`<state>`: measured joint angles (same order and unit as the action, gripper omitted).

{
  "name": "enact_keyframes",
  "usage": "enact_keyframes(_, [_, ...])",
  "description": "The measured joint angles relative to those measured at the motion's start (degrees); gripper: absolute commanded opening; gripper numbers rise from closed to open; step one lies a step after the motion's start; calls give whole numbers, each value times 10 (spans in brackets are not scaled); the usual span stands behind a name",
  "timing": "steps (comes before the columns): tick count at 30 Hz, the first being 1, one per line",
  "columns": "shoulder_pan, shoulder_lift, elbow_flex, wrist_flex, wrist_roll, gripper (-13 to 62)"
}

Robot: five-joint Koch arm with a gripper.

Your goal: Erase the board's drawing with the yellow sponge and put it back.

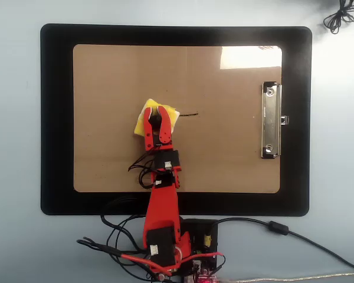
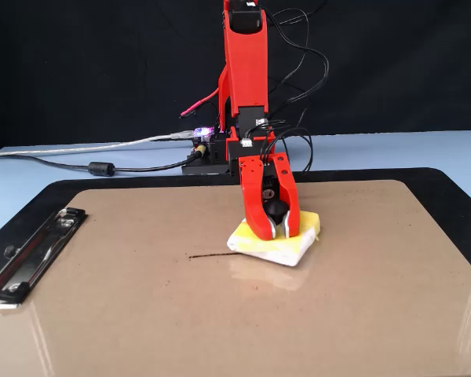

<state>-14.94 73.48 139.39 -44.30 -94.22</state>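
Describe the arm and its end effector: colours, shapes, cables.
The arm is bright red plastic, built of boxy segments with black servo blocks between them. Loose black cables, plus a red one, loop along it. The end effector has two red, curved, tapering fingers.

A pale blue desk (image 1: 15,130) carries everything, and a large black mat (image 1: 56,118) lies flat on it, filling most of its middle in the overhead view. Just off the mat's near edge, by the desk's bottom edge in that view, the arm's dark base with its circuit board (image 1: 202,242) sits on the desk among loose black cables (image 1: 115,233), and a thicker grey cable (image 1: 307,240) runs from it toward the bottom right corner. A small coil of black cord (image 1: 341,13) lies at the desk's top right corner, well apart from the mat.
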Motion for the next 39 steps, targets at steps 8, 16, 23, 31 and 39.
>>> enact_keyframes(8, [1,178,168,7,0,-80])
enact_keyframes(16, [-9,-11,-50,1,-4,-80])
enact_keyframes(23, [-25,68,66,2,-6,-80])
enact_keyframes(31, [-96,139,109,10,-4,-80])
enact_keyframes(39, [-82,-42,-78,-2,-6,-80])
